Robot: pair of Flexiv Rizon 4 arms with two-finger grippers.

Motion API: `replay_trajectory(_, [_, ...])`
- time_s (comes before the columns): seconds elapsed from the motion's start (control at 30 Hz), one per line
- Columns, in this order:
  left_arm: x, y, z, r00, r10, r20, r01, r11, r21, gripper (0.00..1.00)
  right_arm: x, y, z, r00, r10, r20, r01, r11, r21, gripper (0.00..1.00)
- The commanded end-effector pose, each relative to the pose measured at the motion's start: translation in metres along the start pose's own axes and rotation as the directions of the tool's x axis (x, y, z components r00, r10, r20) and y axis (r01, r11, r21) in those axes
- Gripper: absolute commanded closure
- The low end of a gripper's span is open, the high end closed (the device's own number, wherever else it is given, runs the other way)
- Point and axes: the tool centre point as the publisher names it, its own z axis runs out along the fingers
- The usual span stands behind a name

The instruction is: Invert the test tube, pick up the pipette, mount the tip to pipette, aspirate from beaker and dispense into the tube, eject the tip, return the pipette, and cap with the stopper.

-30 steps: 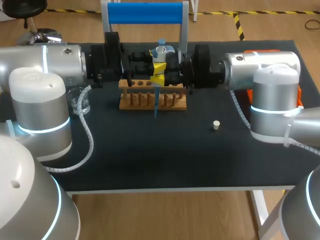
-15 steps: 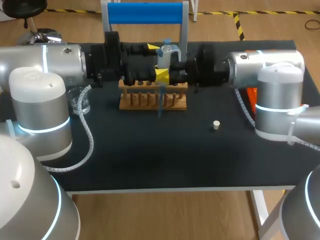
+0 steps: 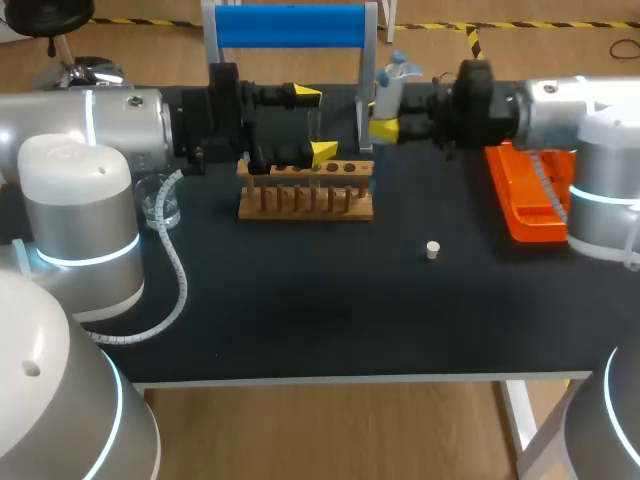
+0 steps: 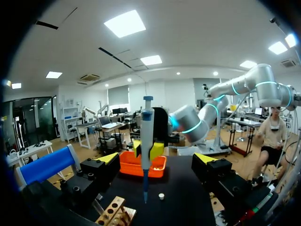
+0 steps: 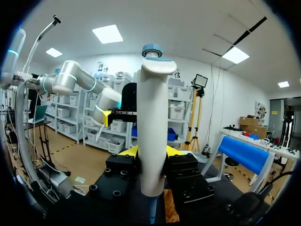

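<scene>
My right end effector (image 3: 383, 118), pinching the pipette (image 3: 392, 78), has swung from the rack (image 3: 305, 190) toward upper right; tip ejection looks next, left end effector (image 3: 313, 124) spread.

1 light wooden peg rack (image 3: 305, 190) is sitting mid-way across the black tabletop (image 3: 300, 310). 1 orange plastic tray (image 3: 525, 195) is lying well apart, near the right edge. 1 blue-barred metal frame (image 3: 290, 25) is standing behind the rack.
</scene>
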Motion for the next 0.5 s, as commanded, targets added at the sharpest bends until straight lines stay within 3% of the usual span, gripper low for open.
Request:
replay_trajectory(0.03, [0.001, 0.0, 0.0, 1.0, 0.001, 0.003, -0.001, 1.0, 0.001, 0.0, 0.007, 0.015, -0.044, 1.0, -0.003, 0.016, 0.003, 1.0, 0.027, 1.0])
replay_trajectory(0.23, [0.001, 0.0, 0.0, 1.0, 0.001, 0.003, -0.001, 1.0, 0.001, 0.0, 0.006, 0.019, -0.069, 0.999, 0.004, 0.032, -0.005, 1.0, 0.012, 1.0])
replay_trajectory(0.5, [0.001, 0.0, 0.0, 1.0, 0.001, 0.003, -0.001, 1.0, 0.001, 0.0, 0.006, 0.019, -0.069, 0.999, 0.004, 0.032, -0.005, 1.0, 0.012, 1.0])
